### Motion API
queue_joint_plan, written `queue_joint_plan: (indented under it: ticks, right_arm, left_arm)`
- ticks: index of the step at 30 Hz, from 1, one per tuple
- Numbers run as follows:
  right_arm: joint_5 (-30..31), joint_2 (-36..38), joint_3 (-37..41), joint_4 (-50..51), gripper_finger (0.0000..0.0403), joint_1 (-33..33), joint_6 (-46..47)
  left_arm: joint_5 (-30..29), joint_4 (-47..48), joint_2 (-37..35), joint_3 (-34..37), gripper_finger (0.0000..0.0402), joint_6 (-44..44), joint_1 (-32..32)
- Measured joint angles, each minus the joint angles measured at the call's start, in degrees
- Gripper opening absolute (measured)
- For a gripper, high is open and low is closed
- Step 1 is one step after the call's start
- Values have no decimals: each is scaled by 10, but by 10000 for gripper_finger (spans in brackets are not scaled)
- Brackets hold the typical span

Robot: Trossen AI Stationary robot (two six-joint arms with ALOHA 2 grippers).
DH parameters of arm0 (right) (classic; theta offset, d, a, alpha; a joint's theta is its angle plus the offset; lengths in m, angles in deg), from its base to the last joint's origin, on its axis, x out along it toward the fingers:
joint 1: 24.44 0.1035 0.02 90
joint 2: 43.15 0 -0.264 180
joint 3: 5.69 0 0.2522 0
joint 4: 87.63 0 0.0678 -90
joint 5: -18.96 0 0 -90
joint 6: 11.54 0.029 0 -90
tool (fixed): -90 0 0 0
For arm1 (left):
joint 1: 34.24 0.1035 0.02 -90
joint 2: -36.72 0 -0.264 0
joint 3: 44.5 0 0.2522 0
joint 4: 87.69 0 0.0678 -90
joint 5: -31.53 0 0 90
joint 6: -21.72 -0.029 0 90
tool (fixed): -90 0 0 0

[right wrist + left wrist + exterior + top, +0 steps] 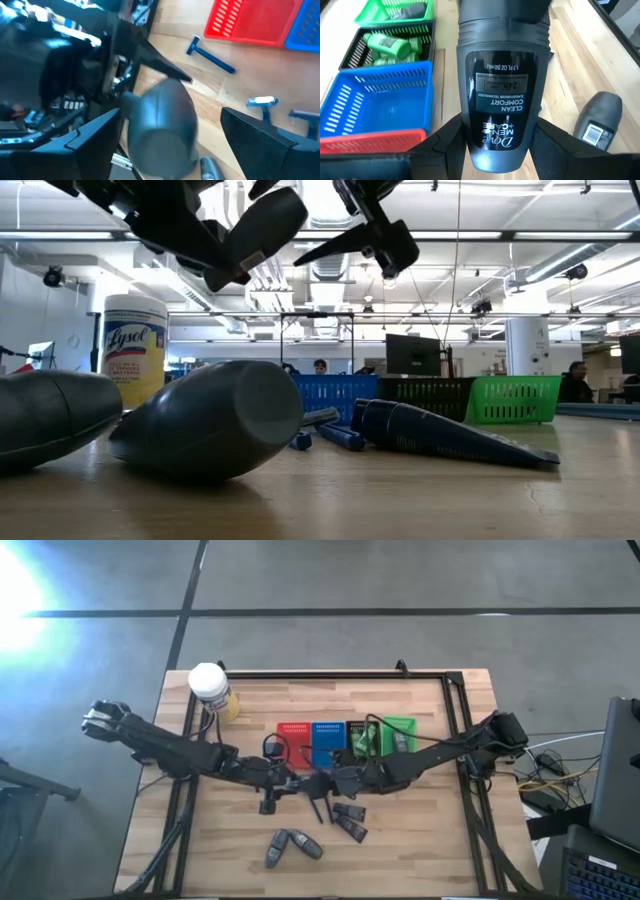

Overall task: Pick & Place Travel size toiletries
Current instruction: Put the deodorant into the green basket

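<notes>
On the wooden table [420, 850], the left gripper [492, 150] held a grey deodorant tube [497, 100] above centre, long axis running between its jaws, while the right gripper [170, 135], jaws spread wide, hovered just beside it.

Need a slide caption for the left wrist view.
Left gripper holds a dark grey Dove Men+Care deodorant tube beside the blue plastic basket, with a second grey tube on the wooden table.

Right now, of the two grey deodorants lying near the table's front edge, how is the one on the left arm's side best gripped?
Probably across the middle of the grey deodorant, straight down from above: it lies flat, and its neighbour crowds only one end.
</notes>
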Motion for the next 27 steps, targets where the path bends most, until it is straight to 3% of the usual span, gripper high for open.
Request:
queue_joint_plan:
  ticks: [5, 24, 27]
  right_arm:
    - [-1, 0, 0, -7, 327, -2, -2]
    - [-29, 0, 0, 10, 208, -2, 11]
    - [-29, 0, 0, 12, 195, -2, 3]
  left_arm:
    - [2, -3, 25, -13, 180, -6, 0]
    - [-13, -5, 37, -32, 180, -28, 0]
    - [-16, -3, 37, -34, 207, -22, -1]
